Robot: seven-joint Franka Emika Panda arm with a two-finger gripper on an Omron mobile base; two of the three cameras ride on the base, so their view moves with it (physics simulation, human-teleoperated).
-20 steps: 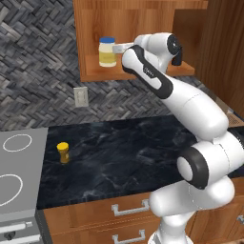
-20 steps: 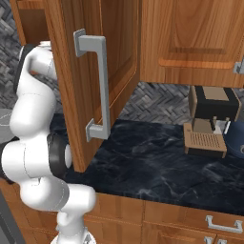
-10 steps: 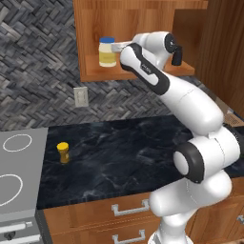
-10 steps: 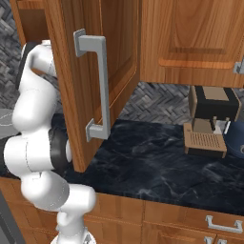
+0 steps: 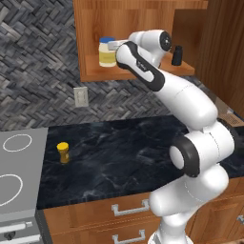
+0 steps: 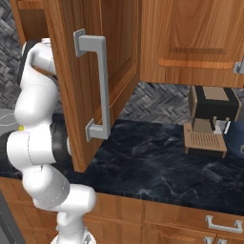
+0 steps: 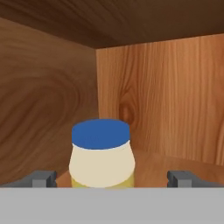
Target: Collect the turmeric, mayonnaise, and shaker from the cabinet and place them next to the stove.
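The mayonnaise [image 7: 101,155] stands upright on the cabinet [image 5: 143,71] shelf, blue lid up, just ahead of the hand [image 7: 112,178], whose fingers are spread wide apart with nothing between them. The shaker [image 5: 177,55] stands upright farther right. The turmeric [image 5: 63,152] stands upright on the table [image 5: 124,157] near the stove [image 5: 19,176].

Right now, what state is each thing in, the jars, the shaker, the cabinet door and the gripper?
mayonnaise: upright on the cabinet shelf, lid on, not gripped.
turmeric: upright on the counter beside the stove, lid on.
shaker: upright on the shelf.
cabinet: open.
cabinet door: swung open.
gripper: open, fingertips just short of the mayonnaise.
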